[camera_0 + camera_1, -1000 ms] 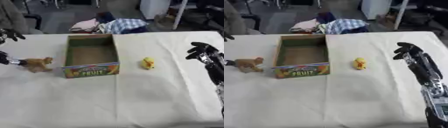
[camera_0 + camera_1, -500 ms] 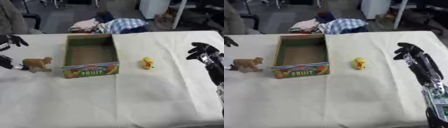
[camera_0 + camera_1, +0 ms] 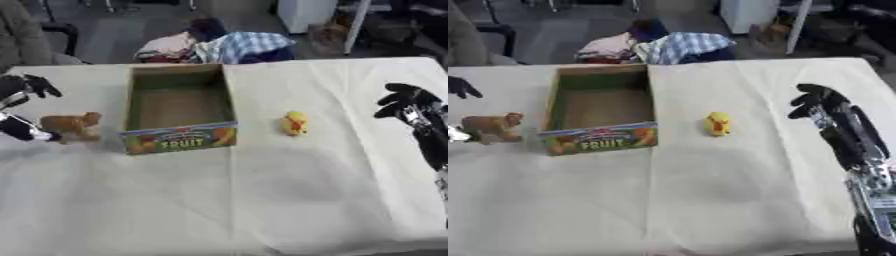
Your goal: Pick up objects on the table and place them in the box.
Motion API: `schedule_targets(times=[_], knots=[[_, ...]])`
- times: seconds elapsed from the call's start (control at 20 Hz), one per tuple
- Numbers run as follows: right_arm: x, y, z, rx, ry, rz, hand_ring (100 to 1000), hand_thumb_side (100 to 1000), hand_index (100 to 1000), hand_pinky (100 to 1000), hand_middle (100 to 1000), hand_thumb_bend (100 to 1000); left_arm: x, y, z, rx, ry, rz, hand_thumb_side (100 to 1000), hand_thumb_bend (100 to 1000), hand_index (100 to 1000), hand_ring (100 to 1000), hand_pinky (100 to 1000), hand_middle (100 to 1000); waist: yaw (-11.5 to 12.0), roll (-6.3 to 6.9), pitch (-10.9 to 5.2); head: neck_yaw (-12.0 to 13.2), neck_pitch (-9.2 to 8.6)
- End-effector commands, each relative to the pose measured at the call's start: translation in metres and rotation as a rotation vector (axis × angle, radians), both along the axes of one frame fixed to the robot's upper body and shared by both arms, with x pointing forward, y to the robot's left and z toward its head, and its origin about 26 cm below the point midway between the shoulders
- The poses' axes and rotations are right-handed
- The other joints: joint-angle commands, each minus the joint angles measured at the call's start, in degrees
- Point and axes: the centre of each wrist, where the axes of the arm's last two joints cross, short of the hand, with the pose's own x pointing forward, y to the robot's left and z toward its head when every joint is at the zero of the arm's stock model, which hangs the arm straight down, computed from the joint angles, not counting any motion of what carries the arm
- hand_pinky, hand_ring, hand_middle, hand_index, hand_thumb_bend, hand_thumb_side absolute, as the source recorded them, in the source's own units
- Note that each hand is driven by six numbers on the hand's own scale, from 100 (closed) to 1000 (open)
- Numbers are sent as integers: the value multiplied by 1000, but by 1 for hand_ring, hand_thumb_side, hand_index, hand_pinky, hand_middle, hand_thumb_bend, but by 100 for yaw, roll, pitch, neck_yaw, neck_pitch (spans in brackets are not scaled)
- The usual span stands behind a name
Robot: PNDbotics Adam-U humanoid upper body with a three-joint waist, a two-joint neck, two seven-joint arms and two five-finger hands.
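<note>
A desk (image 3: pixel 262 200) covered in a pale cloth fills most of the frame, and on it, left of centre in the upper half, stands an open cardboard box (image 3: pixel 175 107) with "FRUIT" printed on its colourful near wall; its brown floor shows bare. To the left of the box, near the left edge of the frame, a small brown animal figure (image 3: pixel 72 125) stands upright on the cloth, just beside the box's left wall but apart from it. The left robot hand (image 3: pixel 22 107) sits at the far left edge: dark fingers spread and relaxed above the figure, a lower part close to the figure's rear at the bottom left of it; whether it actually touches the figure cannot be told. To the right of the box, about mid-frame, a small yellow toy with a touch of red (image 3: pixel 294 123) lies on the cloth, well apart from both hands and a little clear of the box's near right corner. The right robot hand (image 3: pixel 820 102) shows at the right side of the frame, raised above the desk with its black fingers curled over at the top and nothing in them, its silver-jointed forearm running down to the lower right corner. Beyond the desk's far edge, at upper centre, lies a heap of checked and pink cloth (image 3: pixel 219 45).
</note>
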Motion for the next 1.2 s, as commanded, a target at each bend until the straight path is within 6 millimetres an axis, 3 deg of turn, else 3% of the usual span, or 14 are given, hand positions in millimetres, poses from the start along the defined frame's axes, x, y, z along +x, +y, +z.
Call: schedule_targets(times=[0.05,0.45,0.6,0.9,1.2], knots=[[4,0,12,-2,-35,9,567,684,817,666,596,100,2,4,12,16,-52,16,262,601,793,703,773,707,-17,3,-30,41,29],[4,1,11,3,-35,8,567,687,818,665,596,100,1,0,-6,50,-34,36,236,586,783,674,762,674,-49,-41,10,76,29],[4,0,10,4,-33,6,567,688,818,666,596,100,-1,2,-10,68,-29,51,179,559,747,625,745,621,-47,-45,9,72,29],[3,-1,9,6,-28,1,568,691,818,666,596,100,-4,7,-7,36,-67,79,109,297,551,429,732,406,-37,-44,-2,57,29],[2,-2,7,6,-22,-7,568,694,818,666,595,100,-3,6,14,-41,-130,49,100,214,529,407,739,379,-24,-30,-22,-1,29]])
